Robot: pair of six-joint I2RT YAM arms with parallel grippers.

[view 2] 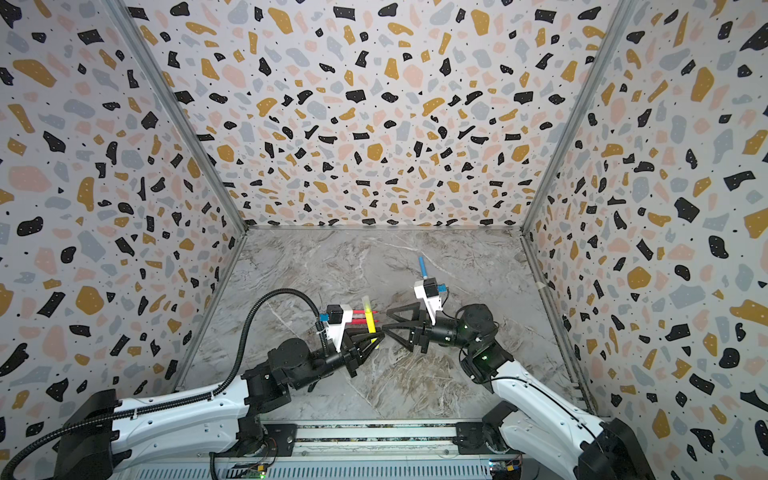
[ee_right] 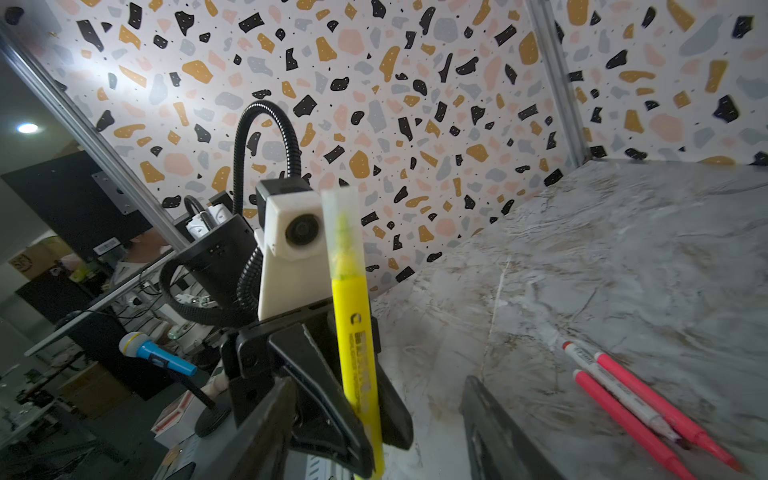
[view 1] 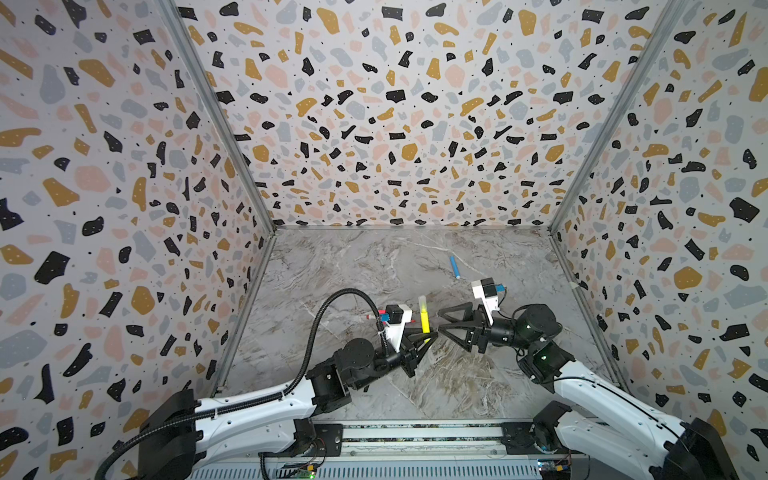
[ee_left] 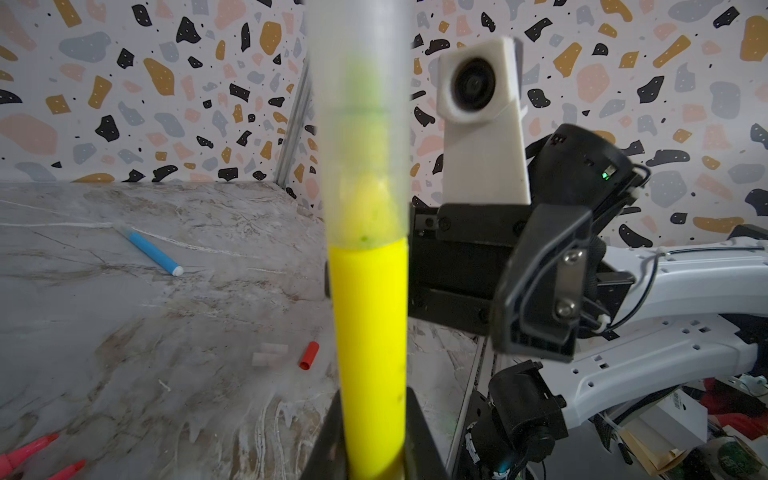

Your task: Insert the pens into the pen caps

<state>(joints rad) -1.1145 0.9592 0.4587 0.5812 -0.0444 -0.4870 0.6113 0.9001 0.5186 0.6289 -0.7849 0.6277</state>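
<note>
— Scanning desk (view 1: 353, 270): left end effector (view 1: 430, 336) clamps the yellow pen (view 1: 424, 322) upright by its lower barrel; right end effector (view 1: 440, 321) gapes just beside it.
— Light, stiff, slick, I'd judge; clear cap (view 1: 422, 302) tops it; hold mid-barrel.

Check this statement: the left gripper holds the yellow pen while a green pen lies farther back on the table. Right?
No: farther back lies a blue pen, not a green one, as both top views show. The left gripper holds the yellow pen.
</note>
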